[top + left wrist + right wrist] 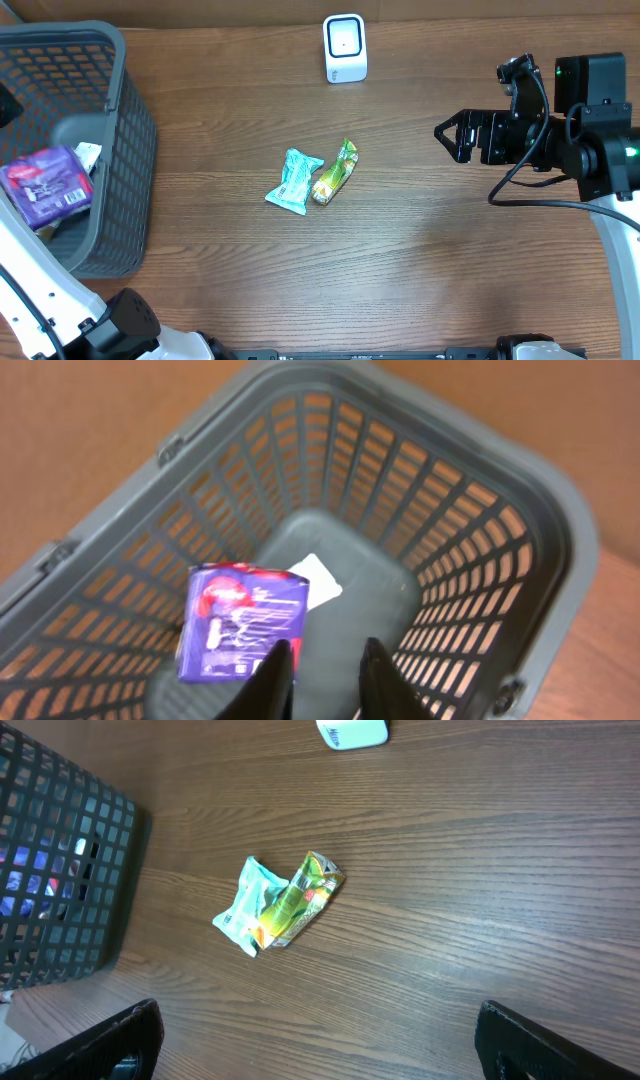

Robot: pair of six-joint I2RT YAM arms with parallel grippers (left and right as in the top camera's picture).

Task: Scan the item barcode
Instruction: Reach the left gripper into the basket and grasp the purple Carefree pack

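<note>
Overhead: teal packet [294, 181] and green packet [335, 172] lie touching mid-table, below the scanner [345, 47] | left gripper [325, 647] over basket [130, 150], fingers narrowly apart, empty, beside purple packet [240, 622] lying inside | right gripper [448, 138] spread wide, empty, probably readied for a pickup.

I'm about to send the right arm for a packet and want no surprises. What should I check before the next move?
1. Right pincer open: ok, jaws wide, nothing in them.
2. Left pincer out of the way: ok, over the basket, narrow gap with nothing between; the purple packet sits inside the basket.
3. Teal packet and green packet apart: not ok, they touch.
4. Scanner unobstructed: ok, nothing stands in front of it.
5. Barcode side facing up: cannot tell.
</note>
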